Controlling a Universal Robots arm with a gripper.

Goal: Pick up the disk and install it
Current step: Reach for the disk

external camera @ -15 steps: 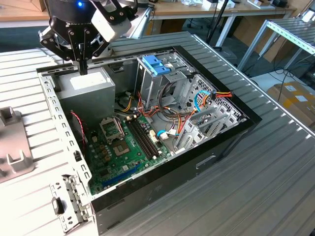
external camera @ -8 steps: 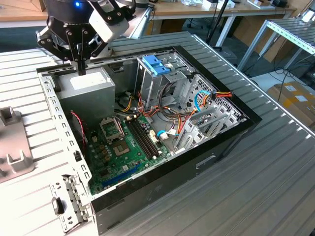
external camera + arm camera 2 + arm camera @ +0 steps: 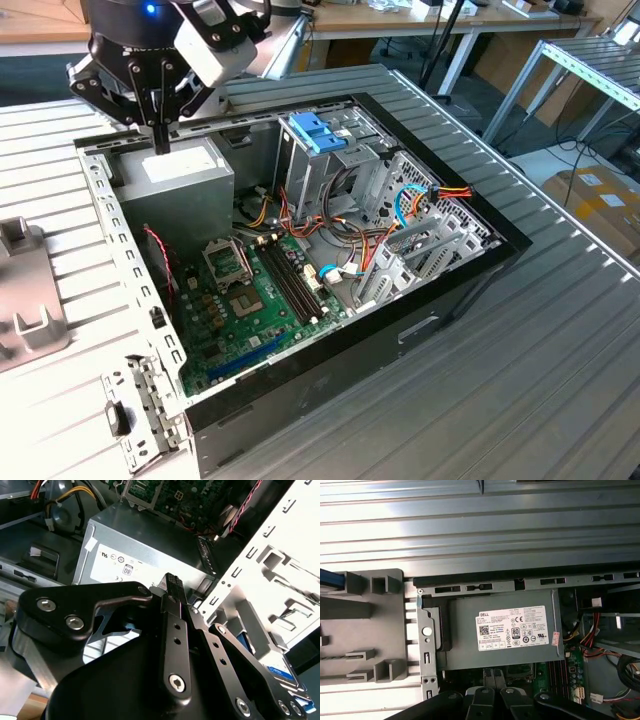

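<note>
The disk [image 3: 330, 578], blue rail showing, seems to rest on the grey fixture [image 3: 385, 625].

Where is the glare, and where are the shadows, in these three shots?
First wrist view: bright glare bands along the slatted table, the power-supply box evenly lit; second wrist view: the gripper is a dark mass against the pale, brightly lit fixture; exterior view: the computer case is shadowed inside, the table beside it bright, a blue light glows on the arm.
</note>
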